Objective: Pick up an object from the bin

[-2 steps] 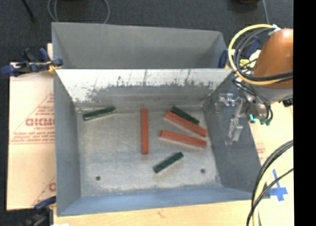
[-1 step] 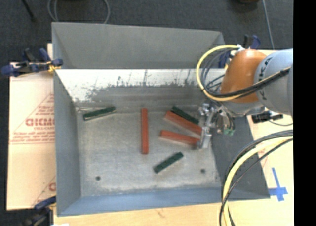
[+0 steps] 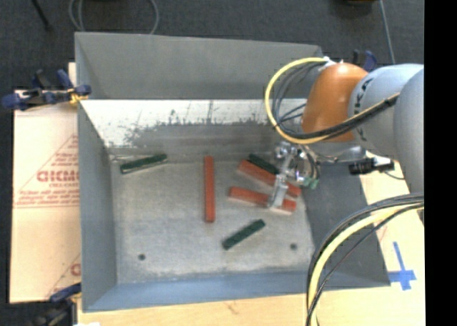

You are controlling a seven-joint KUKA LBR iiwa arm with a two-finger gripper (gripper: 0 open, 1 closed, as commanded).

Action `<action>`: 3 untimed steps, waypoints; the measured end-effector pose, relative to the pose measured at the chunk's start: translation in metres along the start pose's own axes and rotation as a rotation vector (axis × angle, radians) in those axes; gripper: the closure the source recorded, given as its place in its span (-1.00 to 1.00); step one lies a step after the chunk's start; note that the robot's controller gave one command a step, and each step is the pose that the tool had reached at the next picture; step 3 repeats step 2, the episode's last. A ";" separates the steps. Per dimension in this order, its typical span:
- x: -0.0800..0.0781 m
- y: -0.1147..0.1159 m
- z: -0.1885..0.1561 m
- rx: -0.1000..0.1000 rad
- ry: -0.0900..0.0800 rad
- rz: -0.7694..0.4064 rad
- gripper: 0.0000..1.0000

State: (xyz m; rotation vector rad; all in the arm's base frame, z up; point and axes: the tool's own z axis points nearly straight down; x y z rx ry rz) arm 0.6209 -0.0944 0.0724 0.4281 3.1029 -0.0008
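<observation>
My gripper (image 3: 280, 196) sits among the red blocks (image 3: 243, 194) right of the long red stick (image 3: 209, 189). I cannot tell its grip; next I'd close and lift.

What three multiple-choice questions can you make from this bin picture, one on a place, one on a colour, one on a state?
1. The jaws are: A over the bin's left corner; B over the red blocks at its right; C outside it.
2. The bar at the floor's far left is: A red; B yellow; C green.
3. The long red bar mid-bin: A lies flat, alone; B leans on a wall; C is stacked on another bar.
Answers: B, the jaws hang among the red blocks; C, it is dark green; A, it rests on the floor touching nothing.
</observation>
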 end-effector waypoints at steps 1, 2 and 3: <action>-0.001 -0.001 -0.004 0.001 0.000 -0.003 1.00; -0.003 0.007 -0.152 -0.001 -0.005 0.022 1.00; -0.003 0.007 -0.152 -0.001 -0.005 0.022 1.00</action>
